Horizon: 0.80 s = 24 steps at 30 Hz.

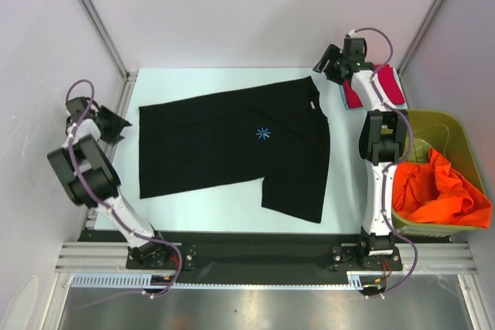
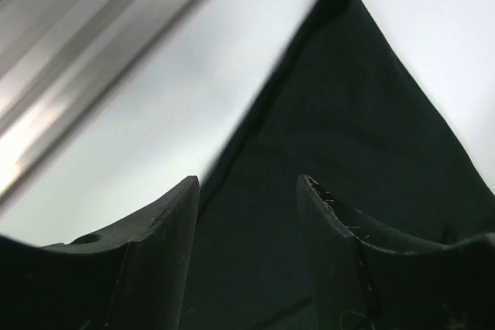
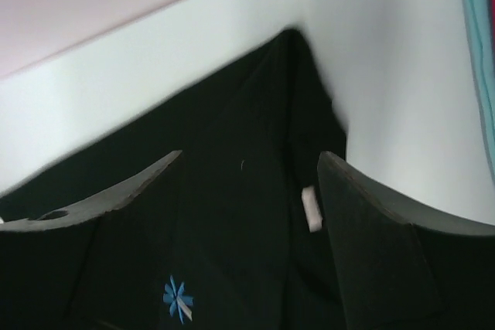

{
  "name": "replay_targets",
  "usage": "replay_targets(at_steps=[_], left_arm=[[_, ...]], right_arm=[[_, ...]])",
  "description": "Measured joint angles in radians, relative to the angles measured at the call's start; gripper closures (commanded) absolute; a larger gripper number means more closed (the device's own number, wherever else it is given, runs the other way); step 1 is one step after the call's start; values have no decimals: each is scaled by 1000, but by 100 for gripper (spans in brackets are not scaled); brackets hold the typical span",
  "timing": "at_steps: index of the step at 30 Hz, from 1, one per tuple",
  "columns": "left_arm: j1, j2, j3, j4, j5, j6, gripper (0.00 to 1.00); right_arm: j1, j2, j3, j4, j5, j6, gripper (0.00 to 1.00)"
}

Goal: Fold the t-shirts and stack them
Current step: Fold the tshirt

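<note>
4 shirts in view. Spread flat across the middle of the table (image 1: 224,210): black shirt (image 1: 224,148), hem to the left, collar at the far right, 1 sleeve pointing toward the near edge at the right, blue asterisk (image 1: 263,134) face up. At the far right corner, partly hidden by the right arm (image 1: 379,141): red shirt (image 1: 393,86), folded, on top of a folded light-blue one, near the black collar but apart from it. Heaped in the bin (image 1: 456,125) at the right, beside that arm: orange shirt (image 1: 437,191), crumpled, spilling over the rim.

At the left edge of the table, just beside the far corner of the hem: left gripper (image 1: 114,127). In its wrist view, fingers (image 2: 155,222) parted with nothing between them, a corner of black cloth below and ahead. Not touching the cloth.

At the far right, just beyond the collar: right gripper (image 1: 321,63). In its wrist view, both fingers likewise spread and empty, with collar, white tag (image 3: 312,209) and asterisk showing through the gap. No cloth pinched on either side.
</note>
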Motion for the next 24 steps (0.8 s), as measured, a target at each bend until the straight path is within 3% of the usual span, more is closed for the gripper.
replay_targets(at_steps=[5,11,15,18,24], left_arm=[[-37,-238,-203,35,30,1,43],[-311,-346,-431,131,140,-25,45],[-460,-381,-537,143,192,-64,46],[-501,-429,-573,148,209,-90,46],[-522,-535,-579,148,226,-107,46]], right_arm=[[57,-264,-235,-61,-22,-74,23],[113,-462,-548,-69,-107,-126,24],[117,-487,-727,-92,-127,-179,36],[119,-487,-819,-101,-132,-204,45],[132,-487,-892,-78,-145,-229,48]])
